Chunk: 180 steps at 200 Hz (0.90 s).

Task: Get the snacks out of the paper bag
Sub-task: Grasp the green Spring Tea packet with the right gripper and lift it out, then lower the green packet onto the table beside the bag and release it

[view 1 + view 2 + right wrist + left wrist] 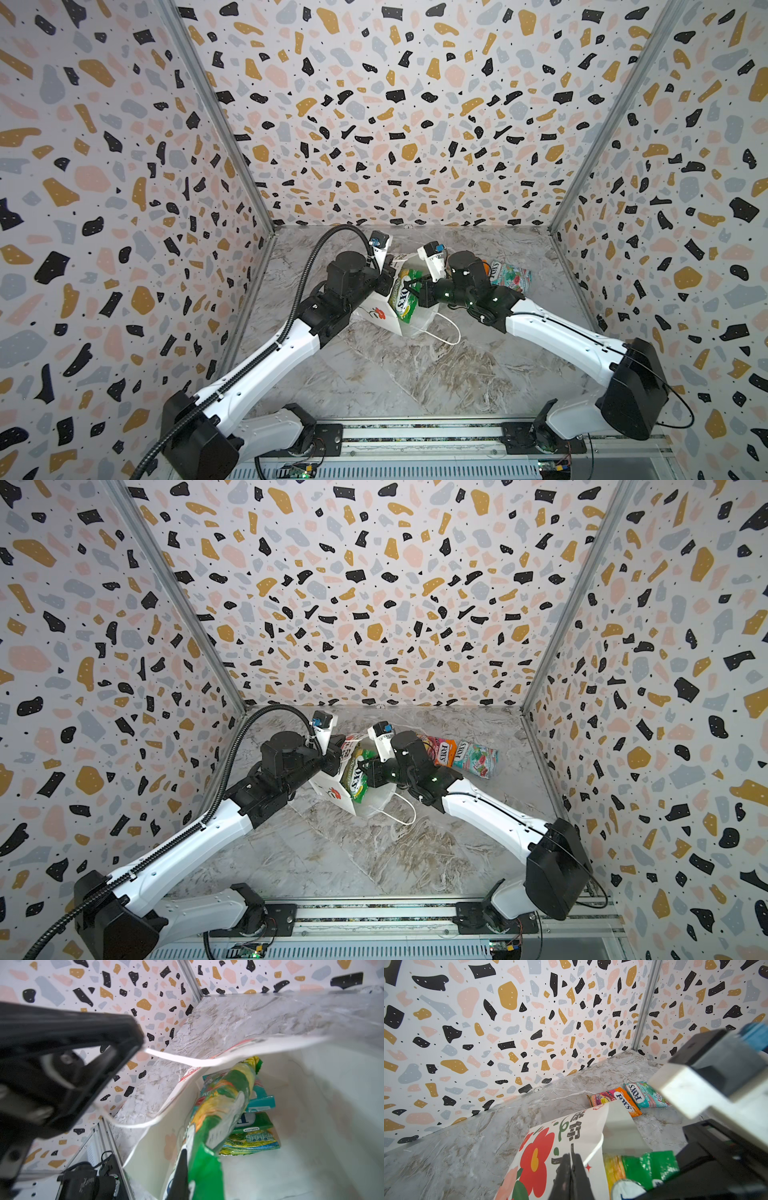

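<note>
In both top views my white, red-flowered paper bag (376,311) sits mid-table with a glossy green-yellow packet (401,297) sticking out, the left wrist view shows my left gripper (571,1160) pinched onto its printed wall, and the right wrist view my right gripper (183,1160) clamped on that packet.

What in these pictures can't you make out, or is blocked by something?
In a top view: the orange-pink glossy candy packet is almost wholly behind the right arm.
Right wrist view: the green-yellow glossy packet in front covers those deeper in the white paper gift bag; count unclear.
Left wrist view: the teal glossy packet has one end hidden by a blurred white-and-black camera housing.
</note>
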Each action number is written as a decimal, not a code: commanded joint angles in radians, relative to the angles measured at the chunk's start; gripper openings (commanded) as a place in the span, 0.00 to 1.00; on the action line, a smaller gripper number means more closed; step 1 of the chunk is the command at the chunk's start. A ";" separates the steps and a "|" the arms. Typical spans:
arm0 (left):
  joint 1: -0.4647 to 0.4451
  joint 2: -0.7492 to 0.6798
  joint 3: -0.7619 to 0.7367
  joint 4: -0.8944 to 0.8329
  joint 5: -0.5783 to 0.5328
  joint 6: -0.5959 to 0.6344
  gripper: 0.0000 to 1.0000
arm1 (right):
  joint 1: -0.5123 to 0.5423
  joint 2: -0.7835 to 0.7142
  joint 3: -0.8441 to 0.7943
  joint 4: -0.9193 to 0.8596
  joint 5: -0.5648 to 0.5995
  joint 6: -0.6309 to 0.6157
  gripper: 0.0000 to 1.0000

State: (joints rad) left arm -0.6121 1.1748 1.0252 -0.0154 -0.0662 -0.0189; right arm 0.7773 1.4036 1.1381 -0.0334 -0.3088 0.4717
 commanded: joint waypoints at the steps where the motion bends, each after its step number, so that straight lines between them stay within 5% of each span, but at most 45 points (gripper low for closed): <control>1: 0.000 0.000 0.018 0.020 -0.019 -0.004 0.00 | -0.010 -0.109 0.008 -0.035 -0.049 -0.105 0.00; 72: -0.001 0.000 0.017 0.017 -0.024 -0.002 0.00 | -0.117 -0.286 0.044 -0.213 -0.066 -0.212 0.00; 180: -0.001 0.003 0.019 0.012 -0.020 0.004 0.00 | -0.417 -0.401 0.035 -0.446 0.129 -0.343 0.00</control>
State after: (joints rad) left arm -0.6117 1.1748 1.0256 -0.0219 -0.0704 -0.0189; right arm 0.4000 1.0050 1.1534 -0.4255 -0.2550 0.1802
